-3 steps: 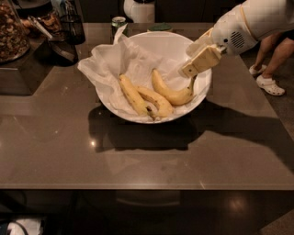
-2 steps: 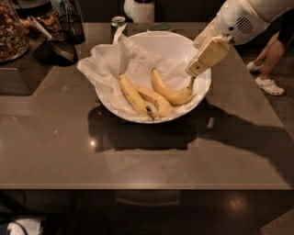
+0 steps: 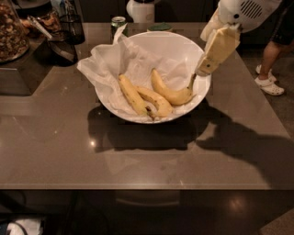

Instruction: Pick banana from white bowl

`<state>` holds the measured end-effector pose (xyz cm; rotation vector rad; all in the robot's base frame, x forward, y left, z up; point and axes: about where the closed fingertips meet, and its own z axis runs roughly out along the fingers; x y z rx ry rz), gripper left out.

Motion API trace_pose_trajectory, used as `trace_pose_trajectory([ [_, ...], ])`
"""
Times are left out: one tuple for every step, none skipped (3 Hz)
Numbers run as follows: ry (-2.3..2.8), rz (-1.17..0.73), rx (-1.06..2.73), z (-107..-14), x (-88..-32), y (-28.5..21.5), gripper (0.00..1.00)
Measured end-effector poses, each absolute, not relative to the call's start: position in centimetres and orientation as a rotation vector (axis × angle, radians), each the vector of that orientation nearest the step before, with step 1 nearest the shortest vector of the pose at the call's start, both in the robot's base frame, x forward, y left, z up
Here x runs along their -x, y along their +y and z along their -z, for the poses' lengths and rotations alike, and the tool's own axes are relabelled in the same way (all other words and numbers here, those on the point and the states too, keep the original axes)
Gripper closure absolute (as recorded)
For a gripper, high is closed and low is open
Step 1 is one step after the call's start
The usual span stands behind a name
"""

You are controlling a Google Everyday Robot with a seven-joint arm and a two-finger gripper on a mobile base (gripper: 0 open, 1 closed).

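The white bowl (image 3: 193,53), lined with crumpled white paper, stands at the back middle of the table. Three bananas lie in it. The banana (image 3: 169,93), thick and strongly curved, rests at the bowl's right side with its thin stem pointing up. A straighter slim banana (image 3: 131,94) and a stubby one (image 3: 156,101) lie to its left. My gripper (image 3: 202,71) hangs over the bowl's right rim, angled down to the left, with its tip right at the top of the banana's stem.
A green can (image 3: 118,21) and a white machine part stand behind the bowl. A dark wire basket (image 3: 69,25) and a glass container of snacks (image 3: 11,32) are at the back left. A person's foot in a white shoe (image 3: 270,85) is at the right.
My gripper has risen and drawn back to the upper right, from low over the banana to the stem's top. The bananas and the bowl have not moved.
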<state>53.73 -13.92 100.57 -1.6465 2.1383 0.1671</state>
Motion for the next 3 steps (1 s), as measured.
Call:
trace_pose_trajectory([
  [2.134,-0.166,1.643,-100.62,-53.83,-13.84,0.31],
  [2.134,-0.166,1.643,-100.62,-53.83,-13.84,0.37],
  [2.126,-0.188,1.639,-100.24,-54.19,-13.29,0.38],
])
